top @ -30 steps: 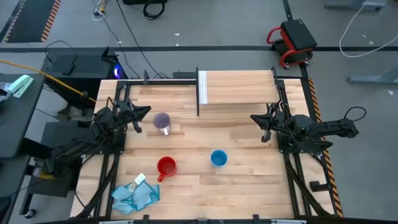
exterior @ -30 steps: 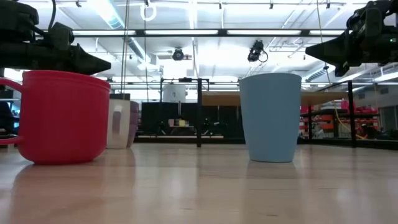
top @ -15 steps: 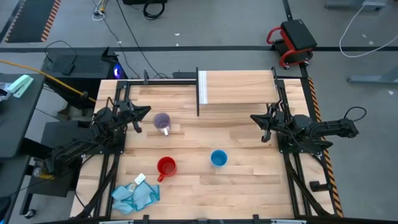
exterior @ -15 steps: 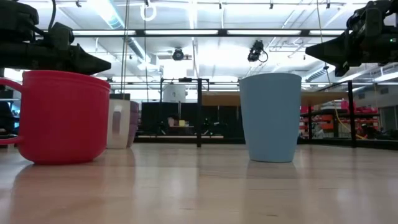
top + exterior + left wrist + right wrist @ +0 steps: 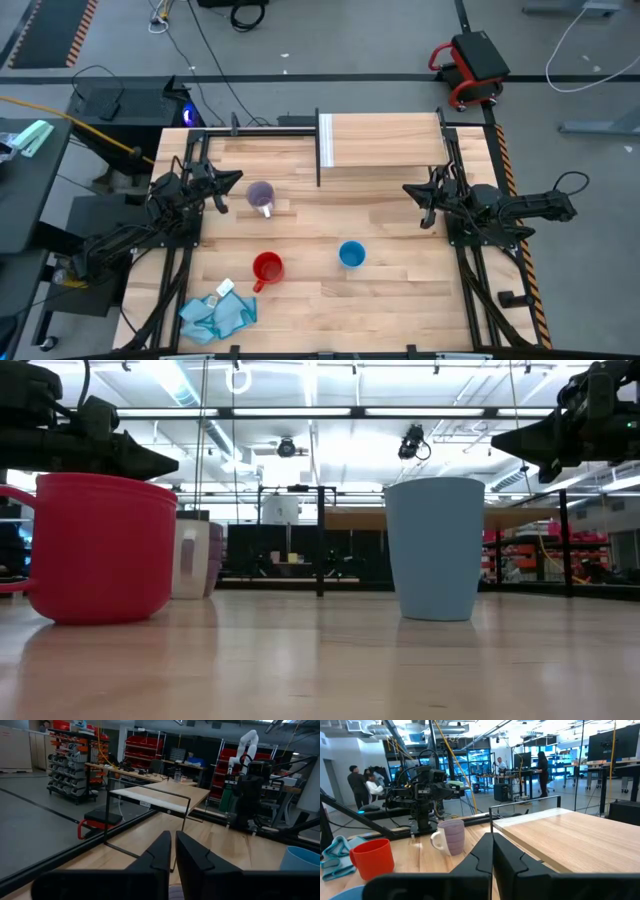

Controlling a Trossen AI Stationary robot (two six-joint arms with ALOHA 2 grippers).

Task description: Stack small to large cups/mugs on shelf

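While both jaws are closed on nothing, the left gripper [image 5: 237, 179] hovers by the worktop's [image 5: 400, 300] left edge beside the purple-grey mug [image 5: 261, 195], the right gripper [image 5: 409, 190] by the right edge. Red mug [image 5: 267, 268] and blue cup [image 5: 351, 254] stand mid-worktop; the shelf [image 5: 385, 140] stands at the right part of the far edge.

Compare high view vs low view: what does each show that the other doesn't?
High view only: the crumpled light-blue cloth near the table's front left corner, and the raised light-wood shelf top, bare. Low view only: the lit room behind the table. Both: red handled mug, light-blue cup, purple-grey mug, all standing on the wooden tabletop.
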